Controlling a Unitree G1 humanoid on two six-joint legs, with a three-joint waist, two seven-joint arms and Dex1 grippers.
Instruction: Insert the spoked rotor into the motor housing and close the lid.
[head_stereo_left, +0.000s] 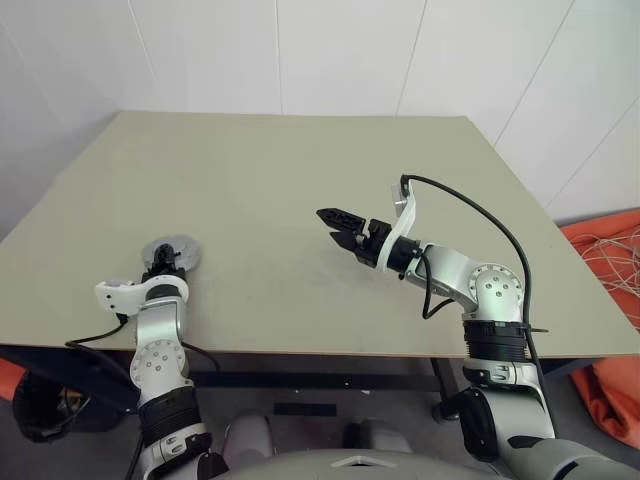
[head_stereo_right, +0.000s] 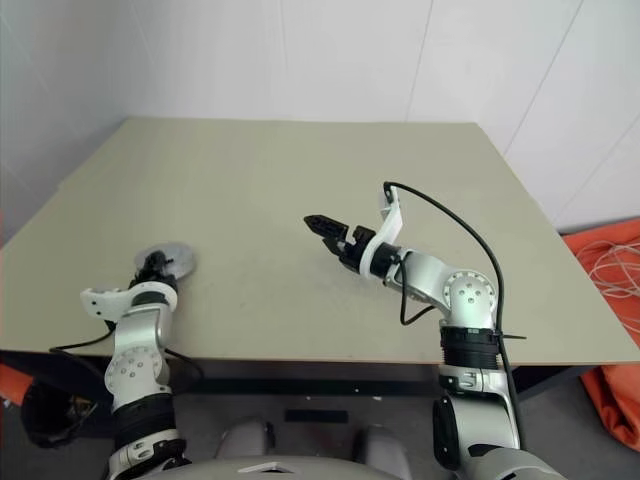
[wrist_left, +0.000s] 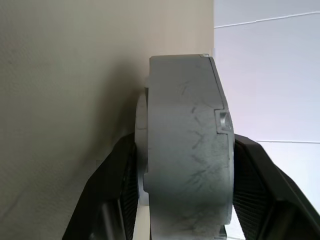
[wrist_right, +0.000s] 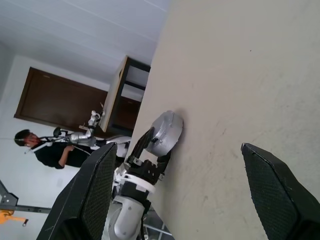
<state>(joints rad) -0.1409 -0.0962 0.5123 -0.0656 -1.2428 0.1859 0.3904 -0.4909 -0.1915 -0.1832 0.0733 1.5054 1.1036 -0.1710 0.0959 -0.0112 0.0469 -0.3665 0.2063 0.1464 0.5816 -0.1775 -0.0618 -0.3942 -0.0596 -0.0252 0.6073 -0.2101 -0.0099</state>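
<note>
Left wrist view: the motor housing (wrist_left: 187, 145) stands between the 2 black fingers (wrist_left: 112, 190) of the left gripper (head_stereo_left: 167, 264), grey outer wall toward the camera, lid closed on it. A thin gap shows between each finger pad and the wall, so the jaws bracket the housing without a clear pinch; whether they press it, cannot tell.

Head views: the housing sits on the table (head_stereo_left: 300, 180) near the front-left edge, as a silvery-grey disc (head_stereo_left: 172, 252) just ahead of the left gripper. The spoked rotor cannot be made out.

The right gripper (head_stereo_left: 337, 226) hangs above the middle of the table, well apart from the housing, pointing left. Its 2 fingers (wrist_right: 280, 190) are spread wide with nothing between them.

A person (wrist_right: 47, 147) is in the room beyond the table.
</note>
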